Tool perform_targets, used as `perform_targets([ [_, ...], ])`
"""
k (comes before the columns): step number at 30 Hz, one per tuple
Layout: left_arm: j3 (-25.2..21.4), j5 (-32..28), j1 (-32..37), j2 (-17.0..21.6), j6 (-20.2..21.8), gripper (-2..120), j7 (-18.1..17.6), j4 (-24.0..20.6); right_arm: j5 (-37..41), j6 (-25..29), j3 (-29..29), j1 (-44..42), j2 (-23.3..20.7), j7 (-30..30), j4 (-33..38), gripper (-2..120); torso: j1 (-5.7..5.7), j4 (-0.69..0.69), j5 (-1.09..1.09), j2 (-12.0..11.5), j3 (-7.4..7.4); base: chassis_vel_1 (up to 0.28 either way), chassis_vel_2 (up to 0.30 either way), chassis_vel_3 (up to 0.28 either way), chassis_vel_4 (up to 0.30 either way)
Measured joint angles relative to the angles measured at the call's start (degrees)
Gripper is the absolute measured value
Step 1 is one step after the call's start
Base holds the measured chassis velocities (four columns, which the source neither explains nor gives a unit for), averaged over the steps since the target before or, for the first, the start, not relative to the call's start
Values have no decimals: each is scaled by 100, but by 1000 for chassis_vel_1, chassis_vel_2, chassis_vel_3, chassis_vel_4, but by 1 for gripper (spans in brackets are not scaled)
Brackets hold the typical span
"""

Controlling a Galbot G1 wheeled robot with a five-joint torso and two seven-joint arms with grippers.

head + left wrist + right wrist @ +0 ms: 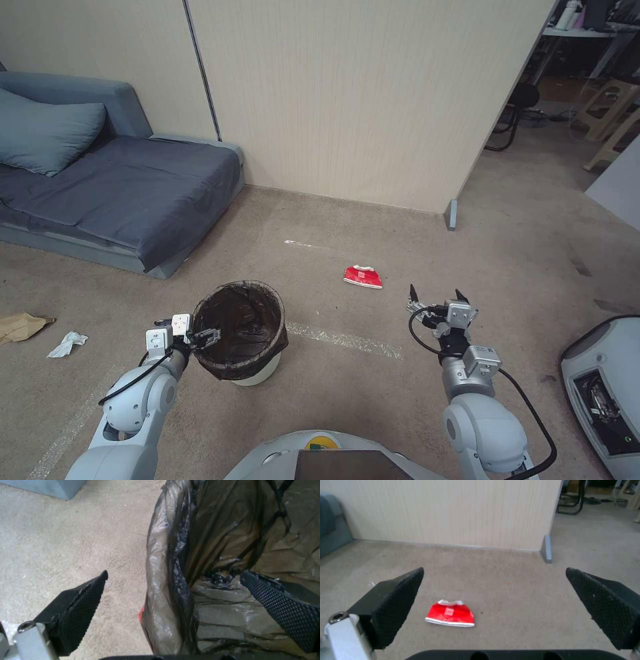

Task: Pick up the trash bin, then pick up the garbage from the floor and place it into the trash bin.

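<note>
A worn beige carpet [373, 373] runs up to a pale panelled wall [347, 100], with a grey-blue sofa [113, 193] on the robot's left. The trash bin [257, 373] stands on the carpet just ahead of the left arm, its dark bag [233, 317] folded over the rim. The left end effector [203, 337] is released and straddles that rim: in the left wrist view one finger [80, 607] is outside over the carpet and the other [283, 605] is inside against the liner, not yet closed.

The bin looks light and fairly stiff, but the bag is thin, loose and slippery, so a pinch on film alone would probably slide. The rim, with plastic wall under the liner, seems the sound place to clamp.

The right end effector [437, 297] hangs released above the floor, facing a red-white wrapper [363, 276] lying flat near the wall. That wrapper appears featherlight and crushable; its raised white edge is likely the easiest hold. A crumpled brown paper bag [23, 327] and a white tissue [67, 344] lie close together to the left.
</note>
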Motion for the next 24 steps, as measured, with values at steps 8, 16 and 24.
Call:
perform_targets([
  [8, -4, 3, -52, -39, -8, 100, 64, 109, 2, 1, 0, 26, 13, 6, -29, 100, 0, 0, 2, 0, 0, 0, 0, 0, 0],
  [16, 2, 25, -84, -101, -22, 95, 72, 266, 2, 1, 5, 40, 11, 15, -59, 100, 0, 0, 4, 0, -1, 0, 0, 0, 0],
  [24, -15, 90, -71, -101, -18, 68, 91, 225, 2, 1, 9, 41, 10, 29, -81, 100, 0, 0, 0, 0, 0, 0, 0, 0, 0],
])
